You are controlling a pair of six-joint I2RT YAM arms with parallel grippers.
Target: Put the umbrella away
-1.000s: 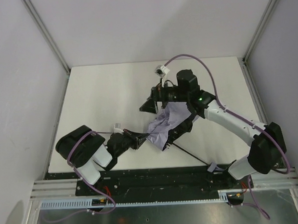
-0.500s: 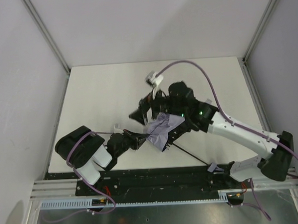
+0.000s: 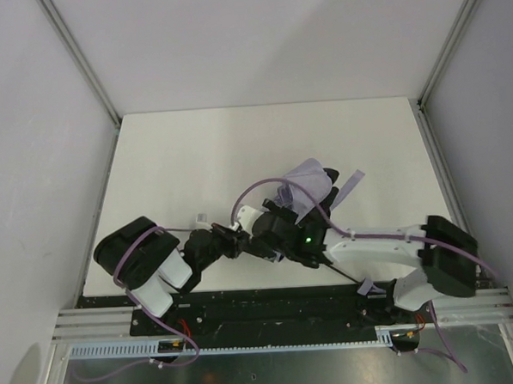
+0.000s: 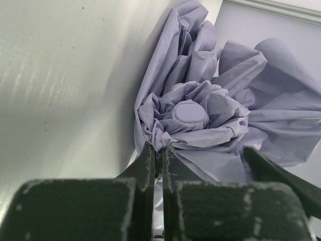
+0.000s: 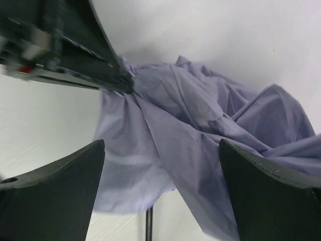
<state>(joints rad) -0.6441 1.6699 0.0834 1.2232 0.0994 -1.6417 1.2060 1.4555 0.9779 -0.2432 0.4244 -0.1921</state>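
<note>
The umbrella's lavender-grey canopy lies crumpled at mid-table, with a strap off to its right. Its thin black shaft runs to the near edge, ending at the small handle. My left gripper is shut on a fold of canopy fabric just below the round top cap. My right gripper hangs low over the canopy's near-left part, jaws wide open with fabric and shaft lying between and below the fingers. It holds nothing.
The left gripper's black body shows close at the top left of the right wrist view. The right arm's purple cable loops over the canopy. Grey walls and metal rails enclose the white table.
My right arm has swung from the far side of the canopy toward the near edge, folding low. The canopy now shows behind it. My left gripper has stayed put.
</note>
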